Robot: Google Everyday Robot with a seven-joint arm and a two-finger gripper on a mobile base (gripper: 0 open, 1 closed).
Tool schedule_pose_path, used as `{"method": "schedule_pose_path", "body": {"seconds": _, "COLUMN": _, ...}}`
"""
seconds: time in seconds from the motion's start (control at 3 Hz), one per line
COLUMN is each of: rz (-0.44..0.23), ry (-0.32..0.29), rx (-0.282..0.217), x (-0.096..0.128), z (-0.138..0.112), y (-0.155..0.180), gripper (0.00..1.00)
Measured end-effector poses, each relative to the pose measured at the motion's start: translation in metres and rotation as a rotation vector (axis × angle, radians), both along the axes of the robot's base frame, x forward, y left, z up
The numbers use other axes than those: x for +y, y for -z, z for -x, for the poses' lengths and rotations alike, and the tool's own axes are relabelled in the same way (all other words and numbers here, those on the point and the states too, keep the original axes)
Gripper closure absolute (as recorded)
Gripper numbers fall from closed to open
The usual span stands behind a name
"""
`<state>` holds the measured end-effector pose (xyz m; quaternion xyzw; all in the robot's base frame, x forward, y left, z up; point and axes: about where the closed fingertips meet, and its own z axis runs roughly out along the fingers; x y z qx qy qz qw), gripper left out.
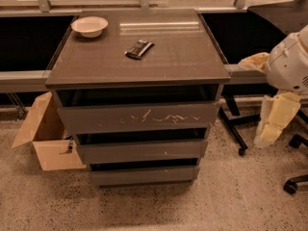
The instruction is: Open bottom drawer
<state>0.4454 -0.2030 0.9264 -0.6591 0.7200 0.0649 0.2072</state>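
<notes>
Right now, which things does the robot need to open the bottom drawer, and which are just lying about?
For the job: bottom drawer, lowest and narrowest of three; pincer, off to the right of the cabinet top, away from that drawer.

Just lying about: white bowl and small dark object on the cabinet top; open cardboard box on the floor, left.

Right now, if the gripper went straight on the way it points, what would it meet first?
The gripper hangs right of the drawer unit, pointing down and slightly left. It would probably meet the speckled floor first, beside the black leg, well short of the bottom drawer; depth is unclear.
</notes>
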Motion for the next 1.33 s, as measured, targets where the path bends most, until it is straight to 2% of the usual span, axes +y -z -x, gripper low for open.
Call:
{"method": "schedule_pose_path", "body": {"seconds": 0.33, "rz": -0.031, "ry": -0.022, "rx": 0.021, "x": 0.005, "z": -0.007, "y": 0.034, "gripper": 0.00}}
{"method": "schedule_pose_path", "body": {"seconds": 1.0, "rz": -0.080, "ry": -0.071, "rx": 0.005, "x": 0.024, "z": -0.012, "y": 0.113, "gripper": 0.00}}
{"method": "schedule_pose_path", "body": {"seconds": 1.33, "rz": -0.134, "ry": -0.085, "rx": 0.004, "x": 0.033, "z": -0.012, "y": 0.150, "gripper": 0.00}}
